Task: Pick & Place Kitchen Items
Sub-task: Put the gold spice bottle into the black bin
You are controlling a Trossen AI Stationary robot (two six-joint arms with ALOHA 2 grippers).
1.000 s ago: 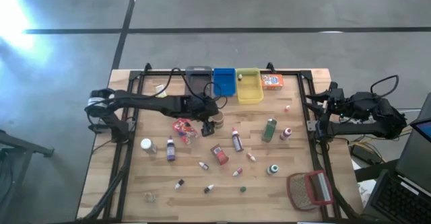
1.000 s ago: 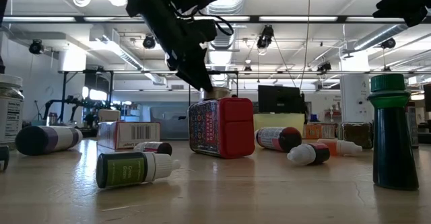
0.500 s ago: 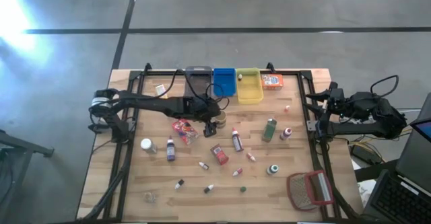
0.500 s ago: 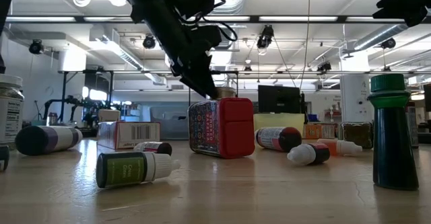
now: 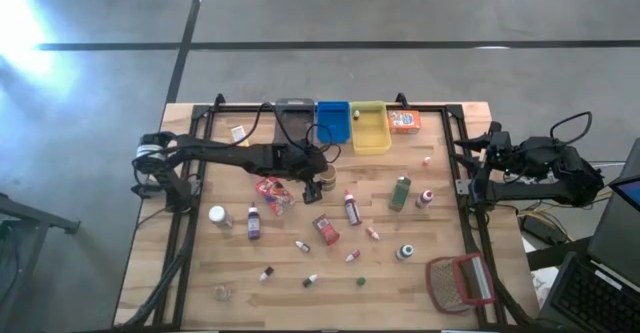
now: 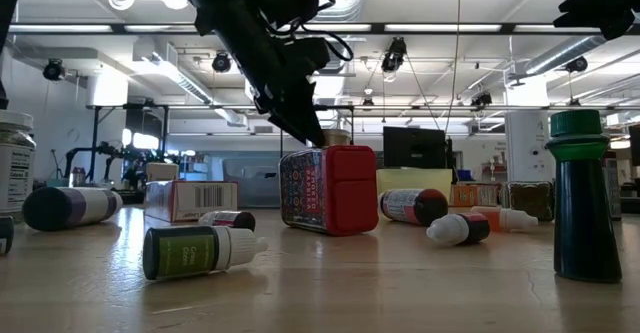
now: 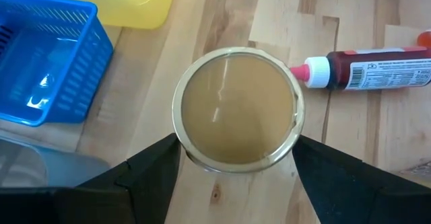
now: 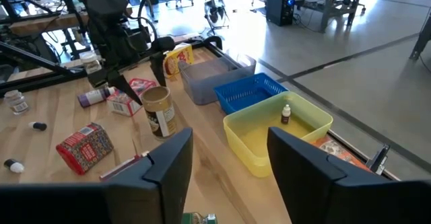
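Jar [image 7: 235, 107]: small, round, flat tan-gold lid, standing upright on the table [image 5: 440, 303] just in front of the blue bin [image 5: 332, 120], with a red bottle [image 7: 377, 72] lying beside it.

Left gripper [image 5: 313, 181]: arm reaches in from the left edge across to table centre. Fingers [image 7: 151, 173] sit on either side of the jar, against its sides, closed on it.

Right gripper [image 8: 225, 160]: parked at the right edge of the table, fingers apart, nothing between them.

Right wrist view shows the jar's paper label and a tiny bottle [image 8: 286, 114] standing in the yellow bin [image 8: 262, 150]. Low view hides the jar behind a red packet [image 6: 328, 188]; only the jar's top and the arm show above it.
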